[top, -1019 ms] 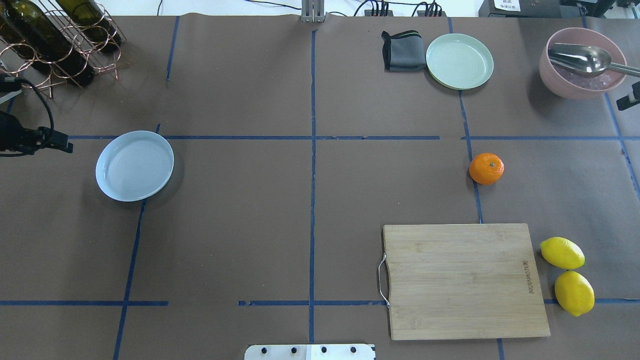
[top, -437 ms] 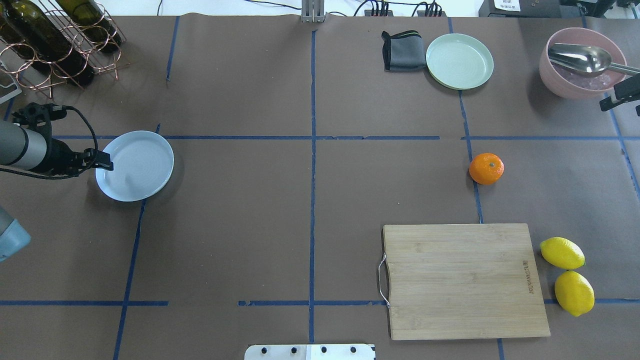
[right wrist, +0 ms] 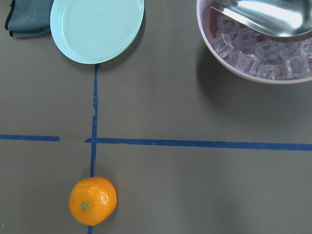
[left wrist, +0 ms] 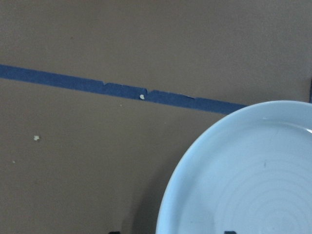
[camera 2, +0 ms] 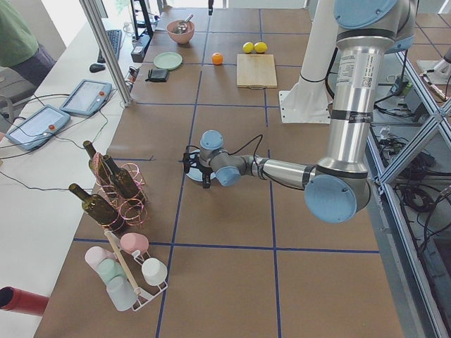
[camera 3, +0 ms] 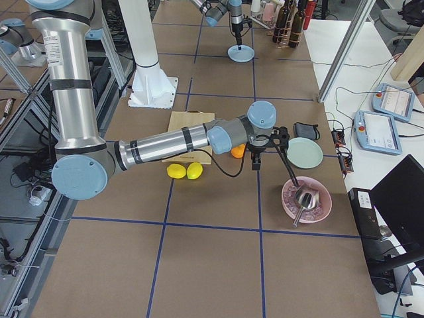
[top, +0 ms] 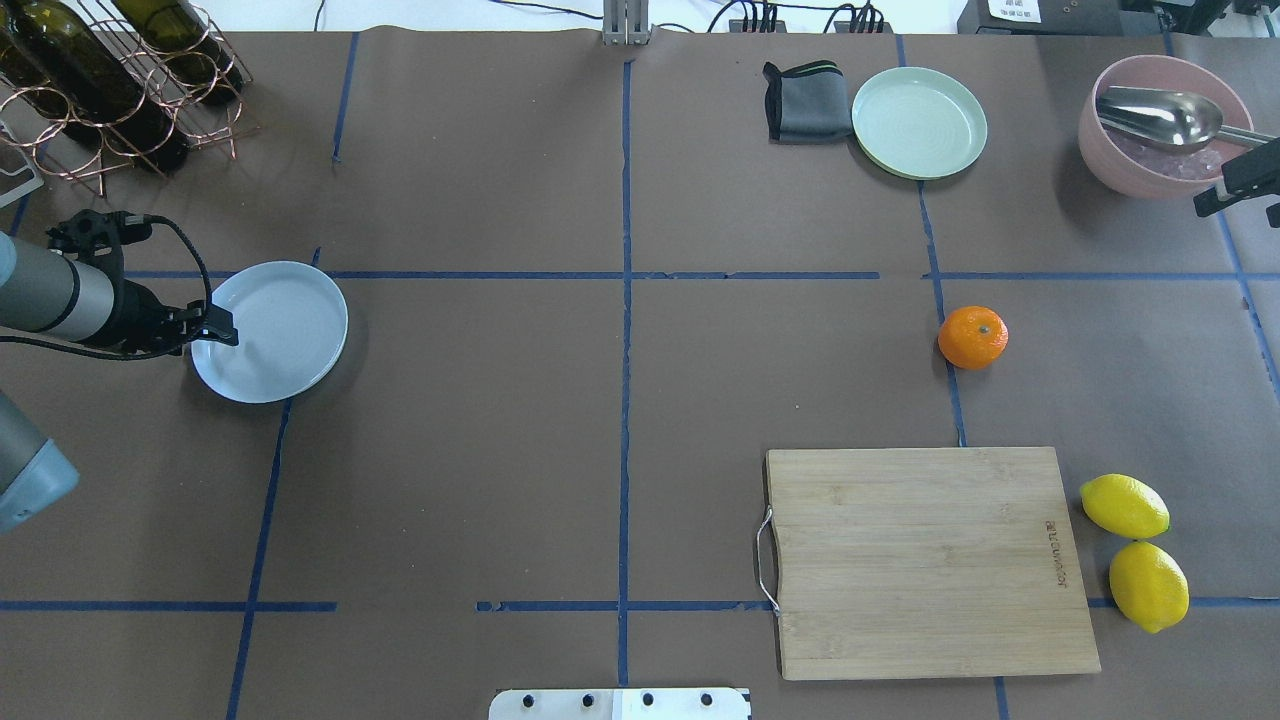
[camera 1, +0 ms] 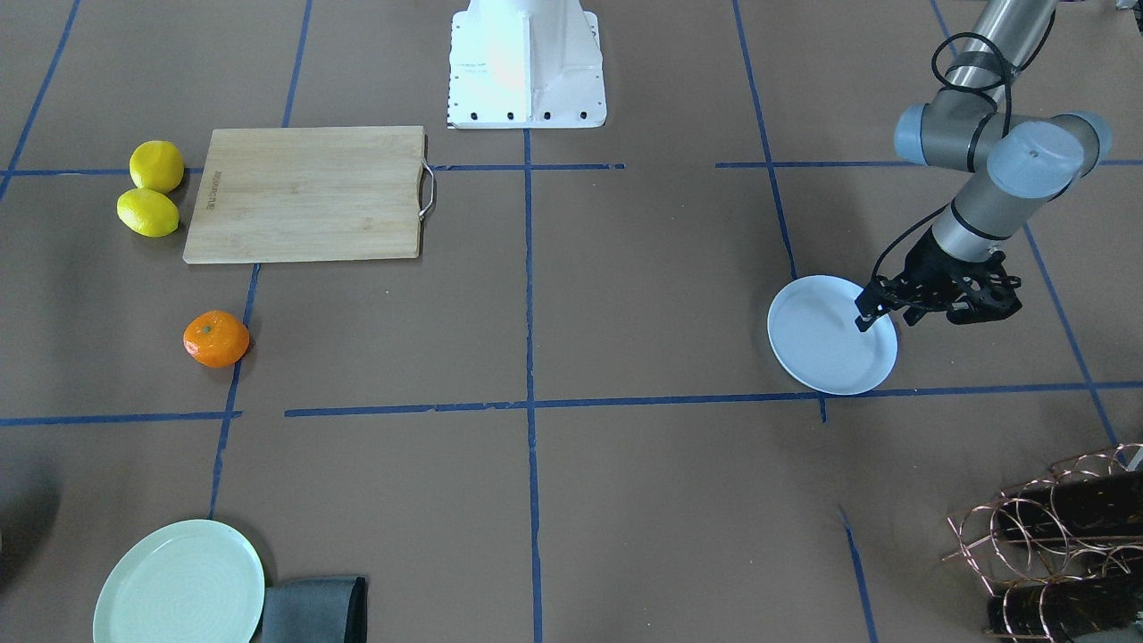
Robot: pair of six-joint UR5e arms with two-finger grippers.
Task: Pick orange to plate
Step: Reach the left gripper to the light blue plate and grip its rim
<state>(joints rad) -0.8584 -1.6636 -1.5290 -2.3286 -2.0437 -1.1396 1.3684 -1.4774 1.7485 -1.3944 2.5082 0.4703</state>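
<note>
White plate [top: 290, 330]; left gripper [top: 222, 333] over its rim, parted, empty; right gripper [camera 3: 256, 158], opening unclear; orange [top: 972, 337] free all round.

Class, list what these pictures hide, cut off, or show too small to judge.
- Right pincer: the overhead view's right edge cuts it off, so open or shut is unclear.
- Left pincer: the left wrist view's bottom edge crops its fingertips, so contact with the plate is unclear.
- Orange: in the exterior right view, partly hidden behind the right arm.
- Cutting board lettering: too small in every view.
</note>
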